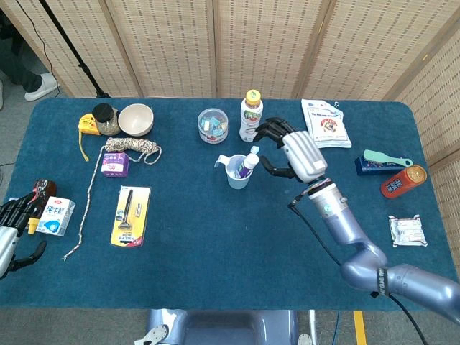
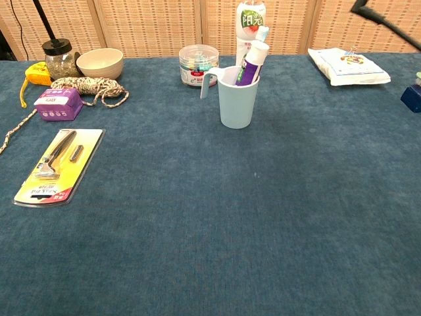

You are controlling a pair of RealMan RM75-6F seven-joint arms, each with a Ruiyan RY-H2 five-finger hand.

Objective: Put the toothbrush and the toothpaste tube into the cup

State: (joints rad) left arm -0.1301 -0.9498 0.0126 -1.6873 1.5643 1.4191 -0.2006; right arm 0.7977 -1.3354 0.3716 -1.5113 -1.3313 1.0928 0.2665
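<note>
Fingers spread and empty, the robot's right hand [image 1: 296, 149] hovers above the dark blue tablecloth [image 1: 215, 230], just to the right of the pale blue plastic cup [image 1: 236, 173] and not touching it. Standing inside that handled cup is the purple-and-white toothpaste tube [image 2: 251, 62], leaning with its white cap up over the rim; beside it the light blue head of the toothbrush [image 2: 262, 32] pokes above the tube in the chest view. Directly behind the cup stands a white drink bottle with a yellow cap [image 1: 251, 115], with a round clear tub of small coloured items [image 1: 213, 125] to its left.

At the far left edge of the table, the robot's left hand [image 1: 17, 215] is held above the table with its dark fingers loosely curled, next to a small white-and-blue carton [image 1: 54, 215]; whether it touches the carton cannot be told, and it holds nothing.

Elsewhere on the cloth: a razor in a yellow blister pack [image 1: 131, 215], a coil of pale rope [image 1: 134, 148] trailing a long strand, a small purple box [image 1: 114, 164], a cream bowl [image 1: 136, 119], a yellow tape measure [image 1: 87, 123] and a white snack bag [image 1: 325, 123].
</note>
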